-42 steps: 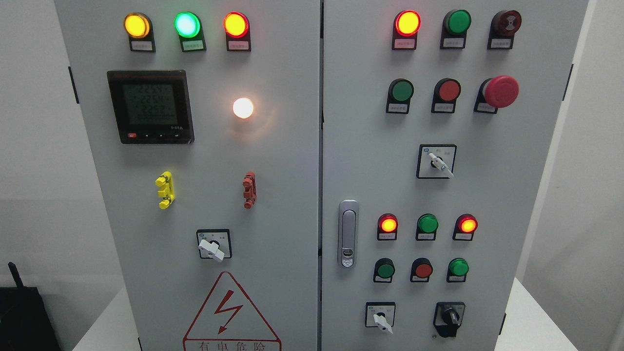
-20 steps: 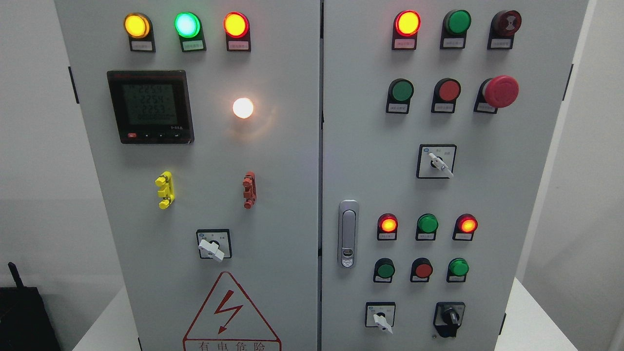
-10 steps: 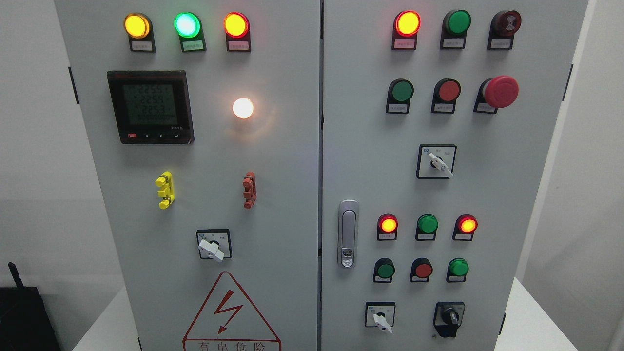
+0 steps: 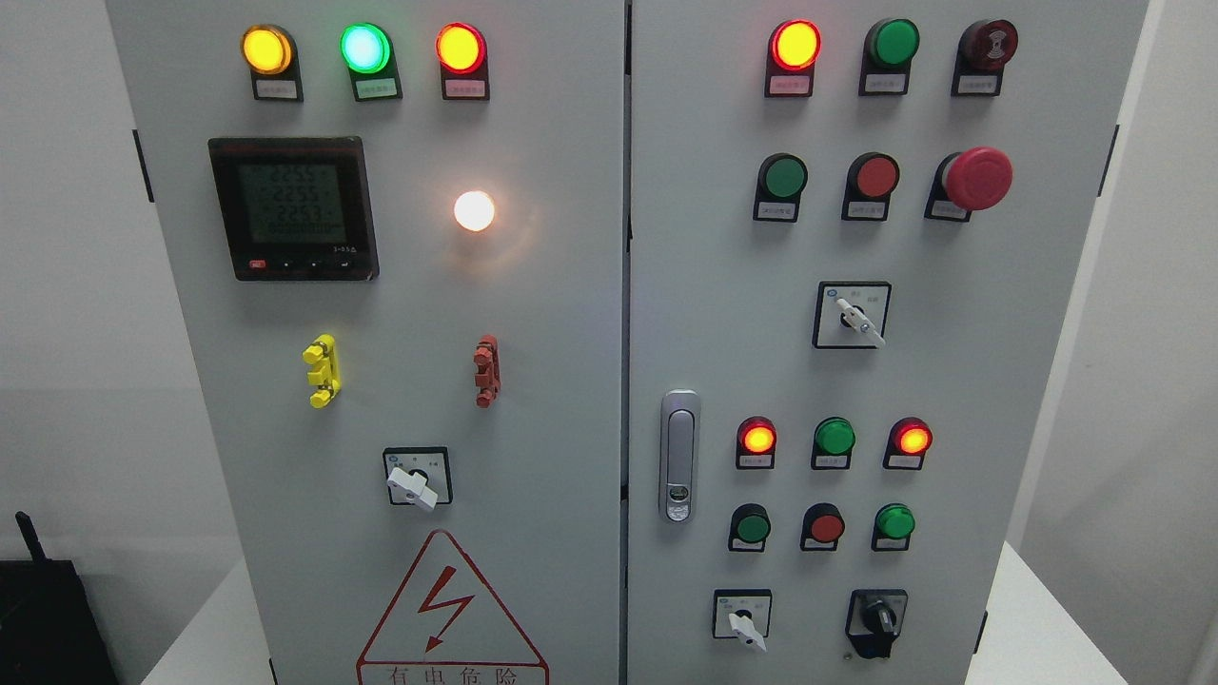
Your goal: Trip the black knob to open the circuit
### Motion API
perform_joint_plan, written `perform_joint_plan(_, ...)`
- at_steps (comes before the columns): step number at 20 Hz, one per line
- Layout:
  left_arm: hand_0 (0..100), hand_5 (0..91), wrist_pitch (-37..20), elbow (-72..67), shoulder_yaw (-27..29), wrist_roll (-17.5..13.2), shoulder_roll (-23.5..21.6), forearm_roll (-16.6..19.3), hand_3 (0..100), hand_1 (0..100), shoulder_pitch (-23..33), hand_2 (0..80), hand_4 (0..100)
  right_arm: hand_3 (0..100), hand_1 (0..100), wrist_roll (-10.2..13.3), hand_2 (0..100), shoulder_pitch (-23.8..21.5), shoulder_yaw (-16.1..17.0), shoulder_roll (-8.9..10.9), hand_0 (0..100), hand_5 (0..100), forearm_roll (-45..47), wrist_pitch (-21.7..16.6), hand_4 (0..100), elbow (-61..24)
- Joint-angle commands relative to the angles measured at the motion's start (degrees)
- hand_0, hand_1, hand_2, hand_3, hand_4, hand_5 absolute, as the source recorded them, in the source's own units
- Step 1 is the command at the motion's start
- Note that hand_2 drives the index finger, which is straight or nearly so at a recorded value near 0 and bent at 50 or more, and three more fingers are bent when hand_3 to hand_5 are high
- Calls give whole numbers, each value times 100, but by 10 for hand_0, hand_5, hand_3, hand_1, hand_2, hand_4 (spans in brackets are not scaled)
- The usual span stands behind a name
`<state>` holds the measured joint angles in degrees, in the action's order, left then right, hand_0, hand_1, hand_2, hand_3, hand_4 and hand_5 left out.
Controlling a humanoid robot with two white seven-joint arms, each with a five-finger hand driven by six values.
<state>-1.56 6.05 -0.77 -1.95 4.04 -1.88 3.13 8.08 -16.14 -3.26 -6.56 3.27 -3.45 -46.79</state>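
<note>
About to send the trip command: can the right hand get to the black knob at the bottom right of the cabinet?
Probably yes. The black knob is in plain view on the right door, with nothing in front of it. Neither hand is in view, so I can't judge its starting position.

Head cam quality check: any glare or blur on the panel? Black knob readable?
Head view: sharp overall; the white lamp blooms and casts a warm halo on the left door; the meter display digits are dim and hard to read; the black knob is in focus, its dark detail murky.

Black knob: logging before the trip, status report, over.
Both hands out of view. Black knob at lower right of cabinet, untouched. Nothing in front of it.
</note>
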Motion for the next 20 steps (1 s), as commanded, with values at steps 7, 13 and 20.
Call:
perform_joint_plan(7, 120, 0, -11, 1, 7, 1, 9, -14, 0, 389, -14, 0, 0, 566, 155, 281, 0, -109, -34, -4, 0, 206, -2, -295, 422, -875)
perform_joint_plan(13, 120, 0, -11, 1, 7, 1, 9, -14, 0, 389, -14, 0, 0, 718, 157, 317, 0, -126, -43, 5, 0, 420, -10, -1183, 568, -981)
perform_joint_plan(20, 120, 0, -11, 1, 7, 1, 9, -14, 0, 389, -14, 0, 0, 898, 135, 326, 0, -144, -139, -4, 0, 681, -2, -1869, 746, -1279)
